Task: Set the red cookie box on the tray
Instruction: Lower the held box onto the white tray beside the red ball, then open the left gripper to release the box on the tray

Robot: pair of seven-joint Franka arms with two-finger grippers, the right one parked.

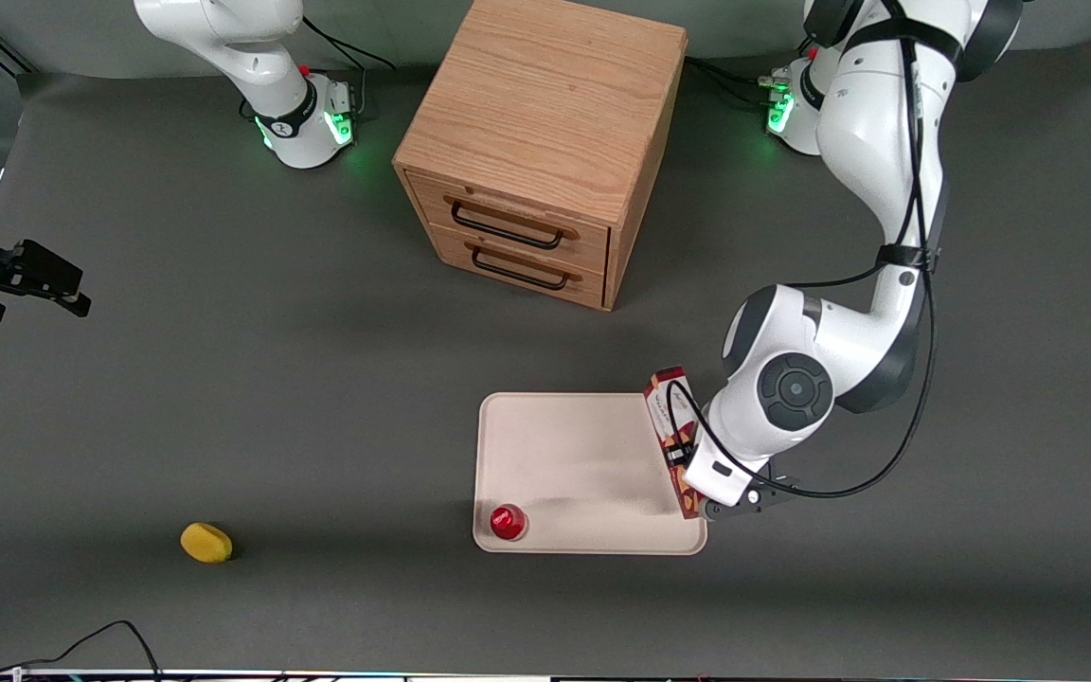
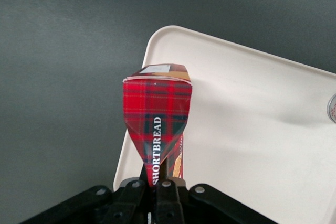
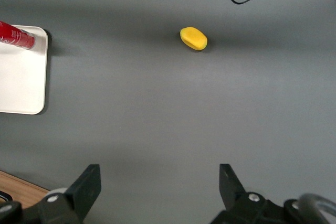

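Tool: the tool (image 2: 157, 184) is clamped on the red cookie box (image 2: 157, 124), holding it low over the tray's edge at the working arm's end of the tabletop (image 1: 318, 379)
Box position: in the front view the box (image 1: 670, 417) lies along the tray (image 1: 574, 455) rim, seemingly partly over the rim and partly outside it
Long axis: runs along the tray's short edge, from near the front camera to farther away
Key relation: the open tray floor lies sideways from the box, toward the parked arm's end
Other item: a small round red object (image 1: 508, 522) stands in the tray's near corner, well apart from the box
Next move, judged: shift inward, then lower and release
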